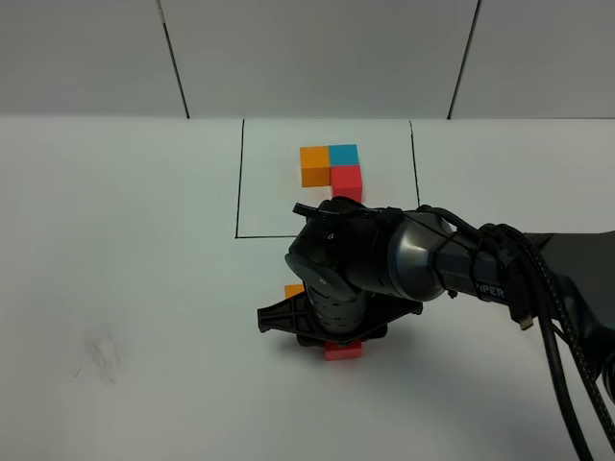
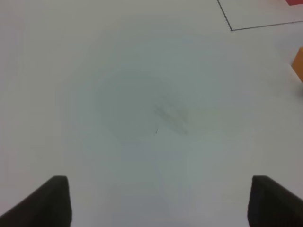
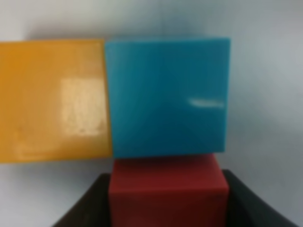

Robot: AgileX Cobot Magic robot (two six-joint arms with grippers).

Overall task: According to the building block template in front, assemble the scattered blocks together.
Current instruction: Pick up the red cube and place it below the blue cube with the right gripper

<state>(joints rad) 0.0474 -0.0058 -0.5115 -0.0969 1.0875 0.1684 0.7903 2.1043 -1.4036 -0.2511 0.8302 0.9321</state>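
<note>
The building block template [image 1: 332, 166], joined orange, blue and red cubes, lies inside the black drawn rectangle at the back. My right gripper [image 1: 332, 334] reaches across to the table's middle and points down over the scattered blocks. In the right wrist view the orange block [image 3: 54, 99] and light blue block [image 3: 165, 97] sit side by side, touching. The red block [image 3: 166, 191] sits against the blue one, between my right fingers [image 3: 241, 205], which are shut on it. In the high view only the edges of the orange block [image 1: 294, 290] and the red block [image 1: 343, 351] show. My left gripper [image 2: 161, 203] is open and empty.
The rectangle's black line [image 2: 232, 28] and the orange block's edge [image 2: 298, 66] show in the left wrist view. The right arm and its cables [image 1: 538, 307] cross the table's right side. Faint scuff marks [image 1: 101, 355] lie at the left.
</note>
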